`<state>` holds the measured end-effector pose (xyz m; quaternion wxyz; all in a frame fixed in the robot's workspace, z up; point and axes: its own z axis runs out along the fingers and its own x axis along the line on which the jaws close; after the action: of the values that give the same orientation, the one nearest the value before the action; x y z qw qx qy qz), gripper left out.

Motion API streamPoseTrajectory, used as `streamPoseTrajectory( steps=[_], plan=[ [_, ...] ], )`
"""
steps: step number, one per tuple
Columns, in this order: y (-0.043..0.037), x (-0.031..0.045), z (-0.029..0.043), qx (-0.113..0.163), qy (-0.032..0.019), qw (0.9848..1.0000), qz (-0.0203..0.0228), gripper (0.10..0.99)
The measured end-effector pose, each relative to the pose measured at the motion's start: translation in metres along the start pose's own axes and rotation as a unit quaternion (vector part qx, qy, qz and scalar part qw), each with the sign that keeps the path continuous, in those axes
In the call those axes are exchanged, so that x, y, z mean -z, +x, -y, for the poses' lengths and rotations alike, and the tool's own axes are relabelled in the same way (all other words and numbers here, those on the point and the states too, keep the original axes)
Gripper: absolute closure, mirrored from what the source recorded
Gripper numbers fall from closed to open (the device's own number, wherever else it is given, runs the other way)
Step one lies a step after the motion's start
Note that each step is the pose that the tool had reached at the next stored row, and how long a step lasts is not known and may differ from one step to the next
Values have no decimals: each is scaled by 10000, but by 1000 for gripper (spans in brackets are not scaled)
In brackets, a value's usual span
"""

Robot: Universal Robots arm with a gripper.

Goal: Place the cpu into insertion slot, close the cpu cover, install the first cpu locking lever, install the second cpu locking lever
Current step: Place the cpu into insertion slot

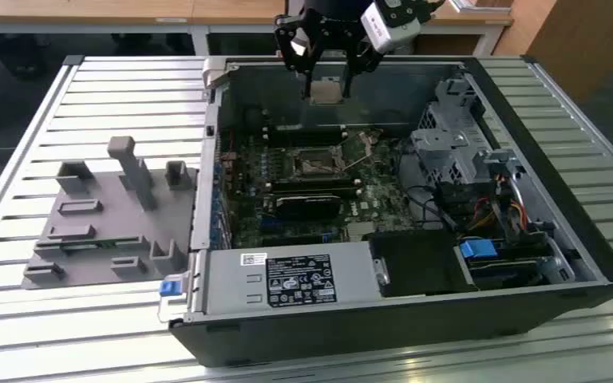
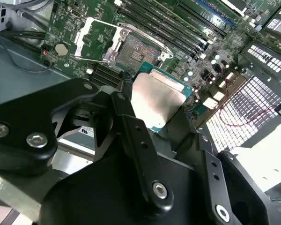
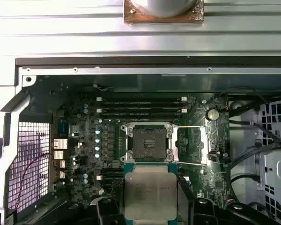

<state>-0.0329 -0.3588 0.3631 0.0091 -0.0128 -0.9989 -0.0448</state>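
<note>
Your tool (image 1: 327,89) is clamped on the cpu (image 3: 150,194), a finger on each of two opposite edges, holding it flat in the air above the green motherboard (image 3: 84,140). Past it, the insertion slot (image 3: 146,143) lies bare, with the cpu cover (image 3: 192,144) swung open beside it. The open computer case (image 1: 392,335) rests on the slatted surface (image 1: 125,96).

We count one cpu (image 3: 150,194), one insertion slot (image 3: 146,143), one cpu cover (image 3: 204,145), one claw (image 1: 328,84), one open computer case (image 1: 392,335), one grey holder block (image 1: 104,231), one coin battery (image 3: 212,114), one slatted tabletop (image 1: 73,335)
</note>
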Motion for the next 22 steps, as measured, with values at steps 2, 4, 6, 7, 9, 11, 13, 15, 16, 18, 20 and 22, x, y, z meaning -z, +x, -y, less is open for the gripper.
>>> streamPoseTrajectory(
  steps=[2,4,6,7,9,11,13,15,16,18,20,22],
  plan=[
    [0,0,0,0,0,10000,0,545],
    [0,0,0,0,0,10000,0,545],
    [0,0,0,-6,1,10000,1,545],
    [0,0,0,-13,1,10000,1,545],
    [0,0,0,-67,1,10000,6,545],
    [0,-2,0,-188,1,9998,17,545],
    [0,-4,0,-332,2,9994,30,545],
    [0,-10,1,-510,-1,9987,46,545],
    [0,-12,1,-600,-3,9982,54,545],
    [0,-17,2,-779,-6,9969,70,545],
    [0,-22,2,-965,-10,9953,86,545],
    [0,-28,2,-1143,-14,9934,102,545]
  ],
)
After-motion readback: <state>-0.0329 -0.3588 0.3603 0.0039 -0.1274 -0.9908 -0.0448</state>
